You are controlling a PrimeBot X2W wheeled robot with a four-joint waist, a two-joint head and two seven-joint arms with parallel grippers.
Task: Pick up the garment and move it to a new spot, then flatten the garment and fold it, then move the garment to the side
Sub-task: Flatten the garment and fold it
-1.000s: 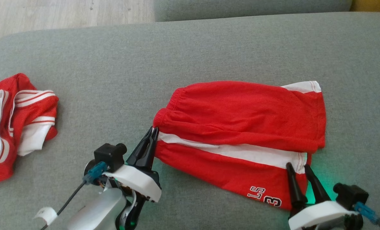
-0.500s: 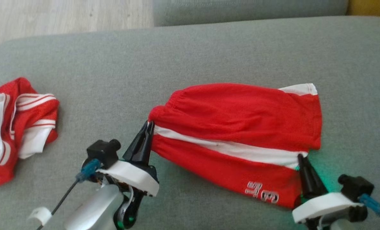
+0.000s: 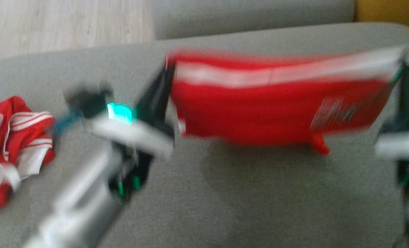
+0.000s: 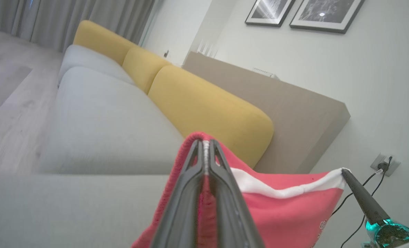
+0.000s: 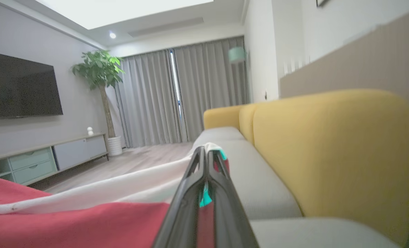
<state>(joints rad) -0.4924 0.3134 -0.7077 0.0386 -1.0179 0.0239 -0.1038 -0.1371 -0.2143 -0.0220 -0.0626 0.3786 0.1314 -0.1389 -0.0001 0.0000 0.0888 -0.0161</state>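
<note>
Saw the pale left forearm (image 3: 77, 206) nearest, reaching up over the front of the grey sofa seat (image 3: 245, 193), badly blurred. Found the left jaws pinched tight on one top corner of the red shorts (image 3: 259, 113), with dark fingers (image 4: 187, 206) pressed together and the red edge squeezed between them. Found the right jaws likewise clamped on the opposite top corner, over the right end of the sofa seat, with fingers (image 5: 185, 210) closed on the white hem. Noted the red shorts stretched taut between the two grips, hanging above the middle of the sofa seat with a faint shadow on it beneath (low red tip (image 3: 320, 148) perhaps touching the sofa seat, perhaps not: could not tell). Made out a white stripe (image 3: 276, 74) along the top edge and smeared white lettering (image 3: 332, 112) toward the right. Spotted a second red-and-white garment (image 3: 15, 144) crumpled on the left end of the sofa seat, well apart from the red shorts. Beyond the sofa seat, noted yellow back cushions (image 4: 208, 106), a wooden floor (image 3: 63, 24) and, farthest off, grey curtains (image 5: 190, 93).
</note>
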